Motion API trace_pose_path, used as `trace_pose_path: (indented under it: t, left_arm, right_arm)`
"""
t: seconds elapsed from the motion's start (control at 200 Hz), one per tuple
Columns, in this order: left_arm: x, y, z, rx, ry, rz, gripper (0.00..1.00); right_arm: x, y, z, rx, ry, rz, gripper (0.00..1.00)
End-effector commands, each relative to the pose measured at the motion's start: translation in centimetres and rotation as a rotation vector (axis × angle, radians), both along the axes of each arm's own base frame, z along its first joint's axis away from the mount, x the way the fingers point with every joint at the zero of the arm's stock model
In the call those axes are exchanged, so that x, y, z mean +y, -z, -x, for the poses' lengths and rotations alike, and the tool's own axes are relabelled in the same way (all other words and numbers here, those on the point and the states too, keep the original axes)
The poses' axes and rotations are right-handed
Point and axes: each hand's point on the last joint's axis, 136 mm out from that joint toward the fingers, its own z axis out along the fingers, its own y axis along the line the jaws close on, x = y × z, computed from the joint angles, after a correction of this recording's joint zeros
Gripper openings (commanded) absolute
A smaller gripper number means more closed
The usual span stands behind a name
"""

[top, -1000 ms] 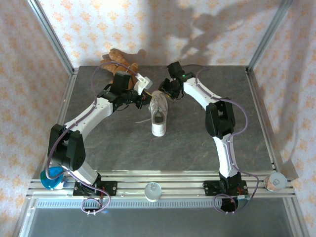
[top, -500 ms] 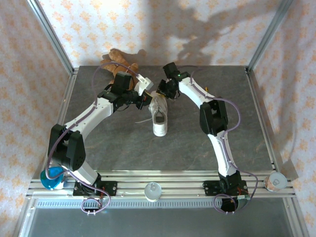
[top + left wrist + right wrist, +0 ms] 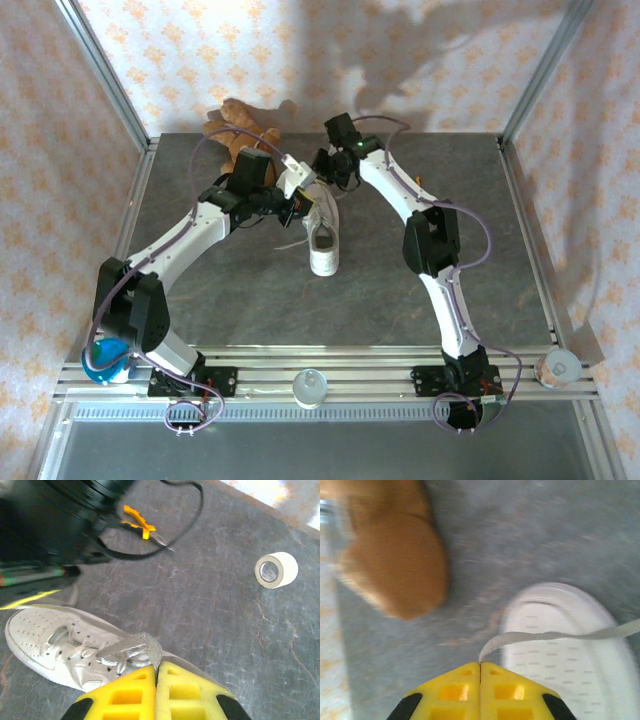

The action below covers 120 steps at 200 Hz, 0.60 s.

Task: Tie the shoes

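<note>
The white sneaker (image 3: 322,238) lies mid-table with its toe toward the back. My left gripper (image 3: 298,200) hovers at its left side. In the left wrist view the yellow fingertips (image 3: 157,669) are shut on a folded loop of white lace (image 3: 131,648) above the laced shoe (image 3: 47,637). My right gripper (image 3: 326,166) sits just behind the toe. In the right wrist view its jaws (image 3: 480,665) are shut on the end of a lace (image 3: 545,637) that runs right across the shoe's toe (image 3: 570,655).
A brown teddy bear (image 3: 236,128) lies at the table's back edge, close left of the right gripper (image 3: 395,565). A roll of tape (image 3: 276,570) and yellow-handled pliers (image 3: 140,527) lie on the grey tabletop. Metal frame posts stand at the table's corners.
The right gripper has closed on a lace end and moved left and back past the shoe's toe. The left gripper, still shut, shifted slightly right.
</note>
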Motion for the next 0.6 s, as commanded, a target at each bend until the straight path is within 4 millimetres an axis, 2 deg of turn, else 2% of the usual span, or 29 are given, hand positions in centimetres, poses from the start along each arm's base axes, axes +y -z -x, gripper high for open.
trace_pose_path:
  t: [0.0,0.065,0.14,0.205,0.28,0.33,0.395,0.44,0.485,0.596]
  left_arm:
    - [-0.3,-0.9,2.0,-0.062,0.053,0.005,0.00]
    - [-0.3,-0.7,2.9,-0.074,0.065,0.015,0.00]
    - [-0.2,-0.7,3.7,-0.091,0.074,0.025,0.00]
    - [-0.1,-0.8,4.3,-0.106,0.080,0.032,0.00]
    - [0.1,-1.0,4.5,-0.127,0.075,0.035,0.00]
    - [0.2,-1.0,4.5,-0.130,0.069,0.029,0.00]
    - [0.3,-0.8,4.3,-0.116,0.057,0.021,0.00]
    - [0.3,-0.8,4.1,-0.099,0.050,0.020,0.00]
    - [0.3,-0.8,3.8,-0.086,0.044,0.022,0.00]
    - [0.2,-1.2,3.2,-0.069,0.036,0.042,0.00]
  right_arm:
    - [5.3,-8.4,3.2,-0.143,-0.165,-0.124,0.00]
    - [7.9,-9.2,4.7,-0.147,-0.235,-0.175,0.00]
    - [10.0,-9.7,6.0,-0.139,-0.297,-0.228,0.00]
    - [11.3,-9.5,6.9,-0.119,-0.344,-0.262,0.00]
    - [11.8,-8.9,7.7,-0.092,-0.383,-0.276,0.00]
    - [11.8,-8.7,8.1,-0.082,-0.400,-0.275,0.08]
    - [11.5,-8.8,8.4,-0.089,-0.420,-0.259,0.29]
    - [11.1,-9.4,8.6,-0.111,-0.428,-0.244,0.39]
    - [10.3,-10.2,8.4,-0.144,-0.426,-0.222,0.46]
    - [7.6,-12.6,7.2,-0.198,-0.379,-0.204,0.52]
